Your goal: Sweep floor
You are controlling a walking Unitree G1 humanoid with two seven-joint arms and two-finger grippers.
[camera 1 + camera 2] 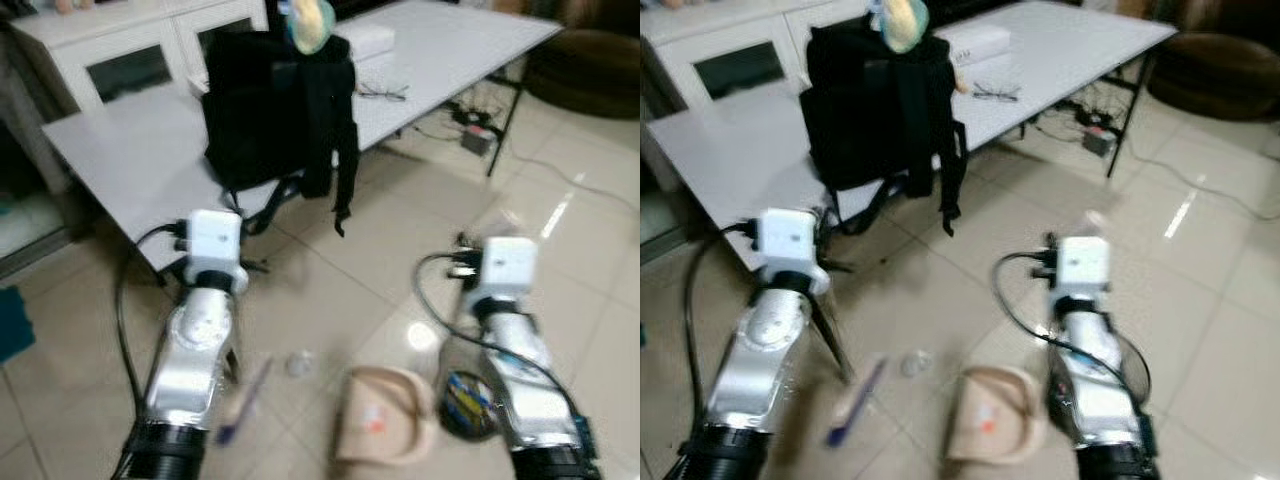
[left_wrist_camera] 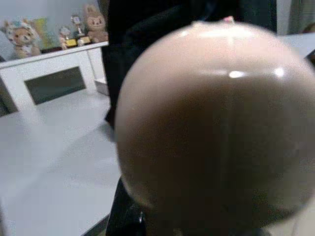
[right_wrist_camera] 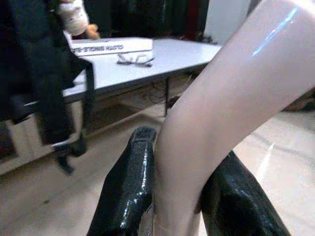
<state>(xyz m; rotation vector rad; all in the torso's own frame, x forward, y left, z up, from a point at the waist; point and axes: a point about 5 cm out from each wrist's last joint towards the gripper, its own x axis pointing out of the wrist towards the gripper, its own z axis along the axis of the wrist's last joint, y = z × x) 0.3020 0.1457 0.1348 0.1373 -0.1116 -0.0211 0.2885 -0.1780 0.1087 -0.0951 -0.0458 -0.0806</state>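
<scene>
Item 1, dustpan (image 1: 385,428): beige, low on the tiled floor (image 1: 590,270) between your 2 arms, its mouth toward the robot's left. Its pale handle (image 3: 231,98) rises between the right gripper (image 3: 177,196) fingers, which are clenched on it.

Item 2, broom handle: its rounded beige end cap (image 2: 216,123) sits directly in front of the left wrist camera. The left gripper is hidden behind it, so you cannot tell whether it grips.

Item 3, debris: a small clear scrap (image 1: 298,364) lies on the tiles just left of the dustpan.

Step in hand, by judgement: tools are taken up and sweeping proper is not yet begun. Next, you need the dustpan lip flat on the tiles and the broom drawn toward it.

Surroundings: a black backpack (image 1: 280,110) on the grey table (image 1: 130,160).

View differences: the head views give the floor layout and debris; the right wrist view alone confirms the grasp.
</scene>
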